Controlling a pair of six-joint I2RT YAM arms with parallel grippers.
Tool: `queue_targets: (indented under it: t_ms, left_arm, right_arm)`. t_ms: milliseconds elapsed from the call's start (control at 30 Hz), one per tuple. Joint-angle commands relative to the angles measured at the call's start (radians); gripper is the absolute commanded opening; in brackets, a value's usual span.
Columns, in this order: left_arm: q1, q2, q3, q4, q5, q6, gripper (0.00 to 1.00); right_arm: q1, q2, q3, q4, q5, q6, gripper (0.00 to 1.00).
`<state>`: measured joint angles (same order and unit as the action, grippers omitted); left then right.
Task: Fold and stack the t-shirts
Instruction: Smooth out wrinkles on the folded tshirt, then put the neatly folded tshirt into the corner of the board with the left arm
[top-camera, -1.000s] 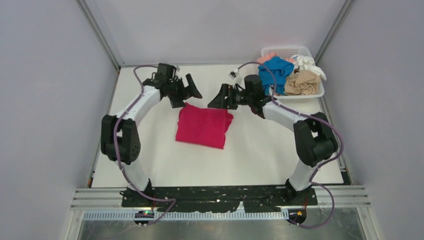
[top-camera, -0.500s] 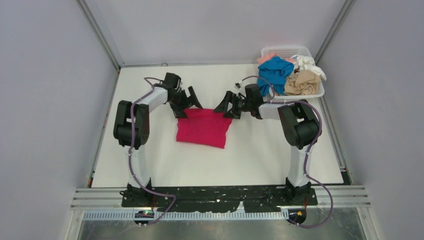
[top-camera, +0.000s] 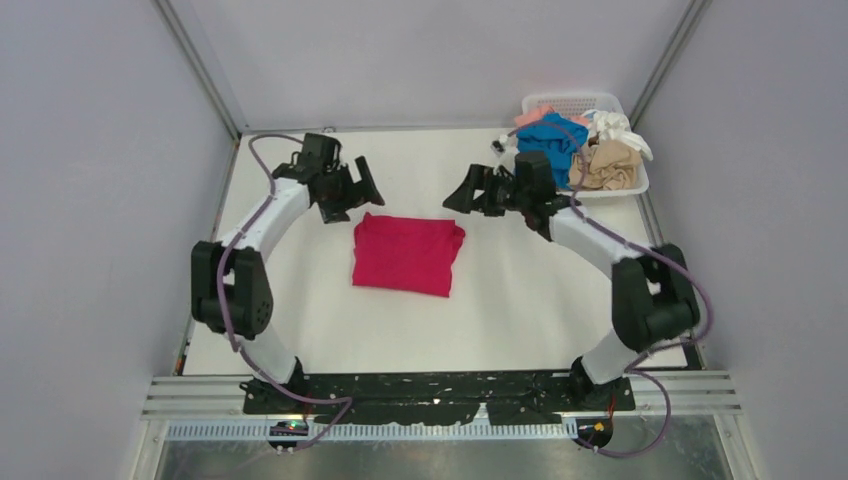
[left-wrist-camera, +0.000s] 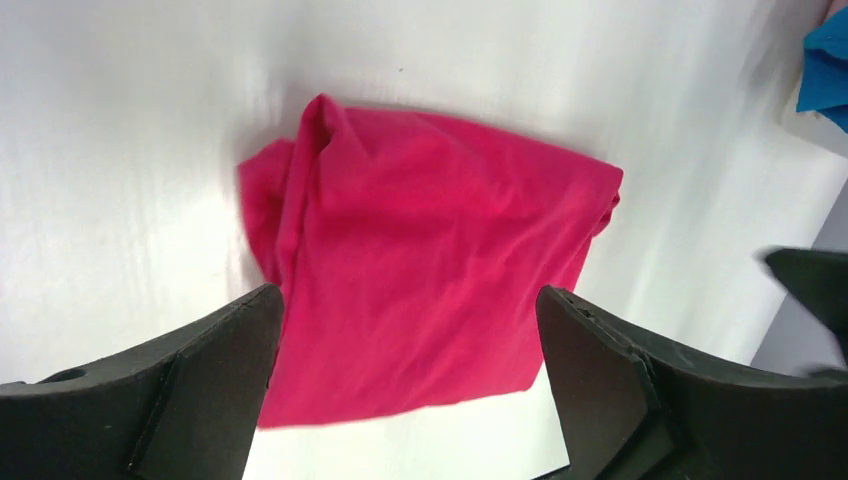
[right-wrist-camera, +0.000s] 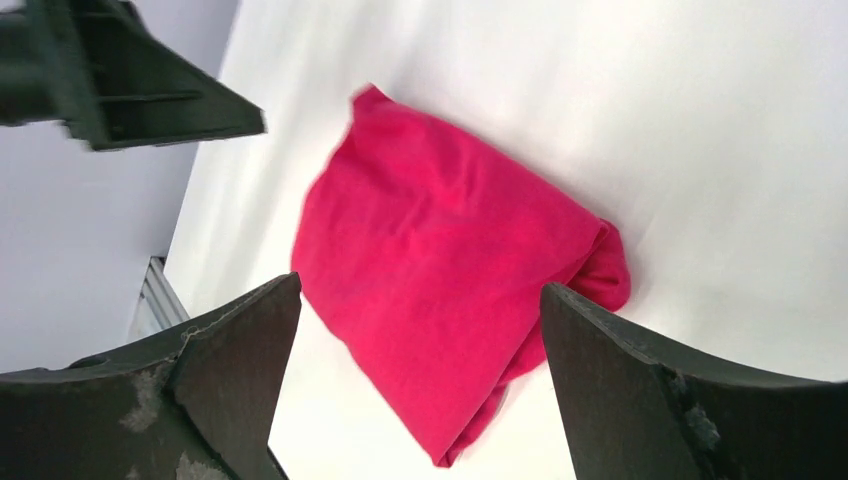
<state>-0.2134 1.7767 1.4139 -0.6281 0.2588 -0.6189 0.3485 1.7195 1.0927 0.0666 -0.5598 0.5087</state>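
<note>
A magenta-red t-shirt (top-camera: 408, 255) lies folded in a rough rectangle on the white table (top-camera: 300, 320), free of both grippers. My left gripper (top-camera: 353, 194) hovers just beyond its far-left corner, jaws wide open and empty. My right gripper (top-camera: 462, 192) hovers off the far-right corner, also open and empty. The left wrist view has the shirt (left-wrist-camera: 430, 270) below and between the open left gripper (left-wrist-camera: 408, 300). From the right wrist, the same shirt (right-wrist-camera: 440, 270) lies under the open right gripper (right-wrist-camera: 420, 290). Blue (top-camera: 550, 140), tan (top-camera: 605, 165), white (top-camera: 615, 125) and peach-pink (top-camera: 535, 113) t-shirts sit crumpled in the basket.
The white lattice basket (top-camera: 575, 100) stands at the table's far right corner, close behind my right arm. Grey walls enclose the table on three sides. A metal rail (top-camera: 440, 390) runs along the near edge by the arm bases.
Half a second ago both grippers were low at the shirt's far edge. They have since risen and drawn apart toward the back, still open. The shirt stays flat.
</note>
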Motion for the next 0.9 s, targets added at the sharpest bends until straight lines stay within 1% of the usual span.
queue_targets:
  t_ms: [0, 33, 67, 100, 133, 200, 333, 433, 533, 600, 700, 733, 767, 867]
  left_arm:
    - [0.008, -0.128, -0.136, -0.056, -0.179, 0.039, 0.99]
    - [0.008, -0.121, -0.154, -0.077, -0.197, 0.044, 0.97]
    - [0.007, -0.111, -0.166, -0.089, -0.206, 0.049, 0.94]
    - [0.008, -0.099, -0.181, -0.087, -0.203, 0.052, 0.90]
    - [0.007, -0.089, -0.193, -0.076, -0.190, 0.055, 0.87]
    - [0.006, -0.072, -0.211, -0.036, -0.130, 0.063, 0.82]
    - [-0.004, -0.040, -0.218, -0.005, -0.096, 0.062, 0.72]
    - [-0.010, -0.002, -0.206, 0.009, -0.053, 0.055, 0.62]
    - [-0.026, 0.057, -0.171, -0.030, -0.079, 0.047, 0.47]
    - [-0.044, 0.083, -0.160, -0.043, -0.090, 0.042, 0.41]
    - [-0.067, 0.113, -0.137, -0.054, -0.095, 0.032, 0.15]
    - [-0.071, 0.126, -0.114, -0.073, -0.108, 0.031, 0.03]
    - [-0.072, 0.141, -0.086, -0.106, -0.158, 0.031, 0.00]
    - [-0.070, 0.170, 0.031, -0.226, -0.393, 0.021, 0.00]
  right_arm:
    - [-0.005, -0.395, -0.136, -0.037, 0.250, -0.164, 0.95]
    - [-0.004, -0.437, -0.199, -0.039, 0.286, -0.175, 0.95]
    - [-0.004, -0.518, -0.225, -0.042, 0.347, -0.196, 0.95]
    - [-0.005, -0.555, -0.264, -0.054, 0.370, -0.207, 0.95]
    - [-0.005, -0.614, -0.278, -0.070, 0.407, -0.225, 0.95]
    - [-0.005, -0.678, -0.301, -0.130, 0.453, -0.240, 0.95]
    - [-0.004, -0.744, -0.301, -0.185, 0.488, -0.249, 0.95]
    - [-0.005, -0.762, -0.302, -0.210, 0.501, -0.254, 0.95]
    - [-0.005, -0.774, -0.306, -0.231, 0.513, -0.261, 0.95]
    - [-0.005, -0.783, -0.310, -0.233, 0.519, -0.270, 0.95]
    - [-0.005, -0.796, -0.316, -0.232, 0.536, -0.280, 0.95]
    - [-0.006, -0.797, -0.316, -0.232, 0.539, -0.281, 0.95]
    - [-0.005, -0.801, -0.316, -0.232, 0.547, -0.284, 0.95]
    - [-0.005, -0.802, -0.319, -0.232, 0.578, -0.297, 0.95]
